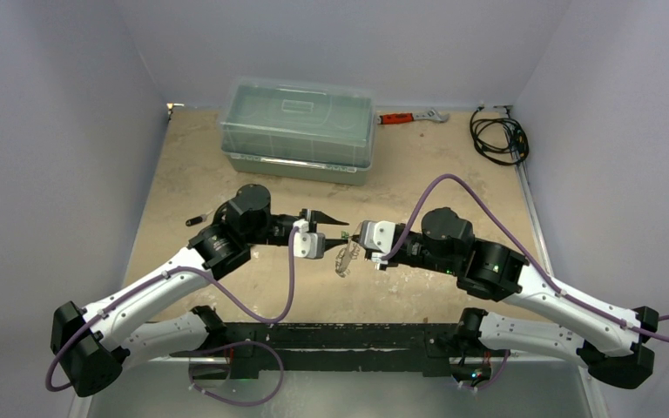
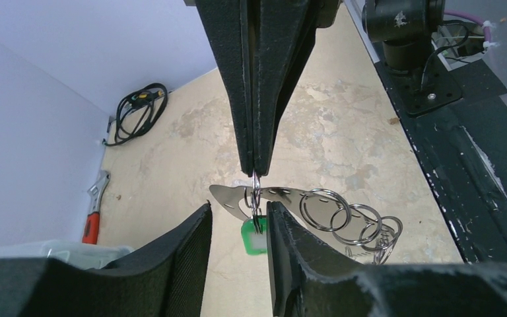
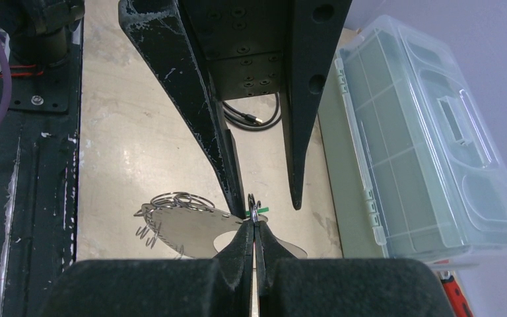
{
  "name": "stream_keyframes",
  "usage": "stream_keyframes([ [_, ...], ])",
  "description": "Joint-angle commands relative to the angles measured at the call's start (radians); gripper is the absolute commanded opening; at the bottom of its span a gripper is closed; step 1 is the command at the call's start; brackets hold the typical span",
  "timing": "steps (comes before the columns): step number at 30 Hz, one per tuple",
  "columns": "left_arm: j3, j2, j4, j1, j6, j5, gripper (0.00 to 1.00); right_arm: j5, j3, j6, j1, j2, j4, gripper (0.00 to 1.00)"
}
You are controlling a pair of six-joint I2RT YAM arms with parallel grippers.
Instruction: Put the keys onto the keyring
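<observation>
My right gripper [image 1: 354, 237] is shut on a small silver ring [image 3: 253, 212] of the keyring and holds it above the table. The flat pale oval tag [image 2: 232, 197] and several larger linked rings [image 2: 343, 218] hang from that ring. They also show in the top view [image 1: 343, 259]. The green-headed key [image 2: 253, 238] hangs just under the pinched ring. My left gripper [image 2: 239, 218] is open, with one finger on each side of the green key and the ring. It meets the right gripper tip to tip [image 1: 341, 229]. I see no silver keys.
A clear lidded plastic box [image 1: 298, 129] stands at the back. A red-handled wrench [image 1: 409, 117] and a black coiled cable [image 1: 498, 138] lie at the back right. A small dark object [image 1: 194, 220] lies left of the left arm. The black base rail [image 1: 331, 335] runs along the near edge.
</observation>
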State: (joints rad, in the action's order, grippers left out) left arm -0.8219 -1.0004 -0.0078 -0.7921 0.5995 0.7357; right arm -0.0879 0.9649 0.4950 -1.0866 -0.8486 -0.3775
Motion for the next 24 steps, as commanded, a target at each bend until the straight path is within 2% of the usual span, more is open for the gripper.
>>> stream_keyframes([
  [1,0.003,-0.006,0.046,0.005,-0.026,0.068,0.33,0.007,0.035,0.01,-0.004,0.011,0.076,0.0],
  [7,0.016,-0.01,0.091,0.006,-0.064,0.093,0.27,0.0,0.032,0.008,-0.004,0.007,0.084,0.0],
  [12,0.028,-0.009,0.116,0.005,-0.079,0.096,0.11,-0.005,0.032,0.007,-0.004,0.005,0.086,0.0],
  [14,0.034,-0.008,0.123,0.005,-0.081,0.095,0.0,-0.007,0.032,0.005,-0.004,0.005,0.086,0.0],
  [20,0.02,-0.003,0.059,0.006,-0.05,-0.014,0.0,0.019,0.034,-0.014,-0.004,0.002,0.066,0.01],
  [22,0.011,-0.006,0.028,0.005,-0.032,-0.053,0.0,0.065,0.047,-0.027,-0.004,-0.014,0.039,0.22],
  [24,0.0,-0.007,0.01,0.005,-0.028,-0.082,0.0,0.092,0.056,-0.033,-0.004,-0.027,0.01,0.36],
])
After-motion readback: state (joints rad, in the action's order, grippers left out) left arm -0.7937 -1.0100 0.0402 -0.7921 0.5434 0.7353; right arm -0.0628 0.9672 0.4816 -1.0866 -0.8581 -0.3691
